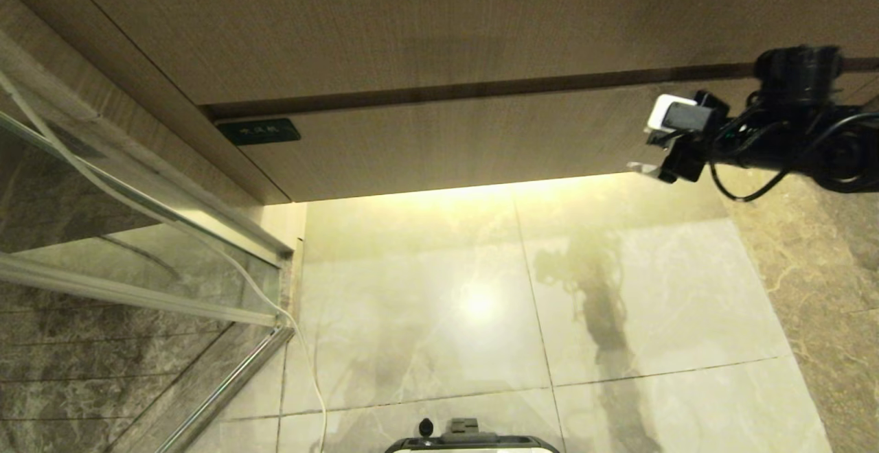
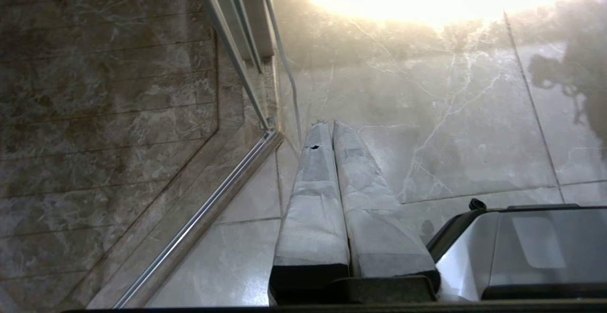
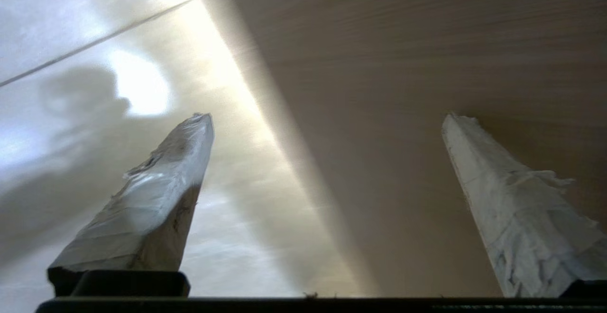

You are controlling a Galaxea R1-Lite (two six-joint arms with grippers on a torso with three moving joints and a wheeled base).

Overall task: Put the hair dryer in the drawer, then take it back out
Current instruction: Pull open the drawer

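The drawer (image 1: 481,141) is a wide wood-grain front with a small black label plate (image 1: 259,131) at its left end, and it is pushed in flush. My right gripper (image 1: 649,151) hovers at the drawer's right end, close to its lower edge. In the right wrist view the right gripper (image 3: 327,118) is open with nothing between its taped fingers (image 3: 161,194); the drawer's lower edge (image 3: 294,151) runs between them. My left gripper (image 2: 328,124) is shut and empty, parked low over the floor. The hair dryer is out of view.
A taller plain wood panel (image 1: 412,27) sits above the drawer. A glass shower door with a metal rail (image 1: 137,288) stands at the left, and a white cord (image 1: 305,357) hangs beside it. Glossy marble floor (image 1: 446,316) lies below; my base (image 1: 474,443) shows at the bottom.
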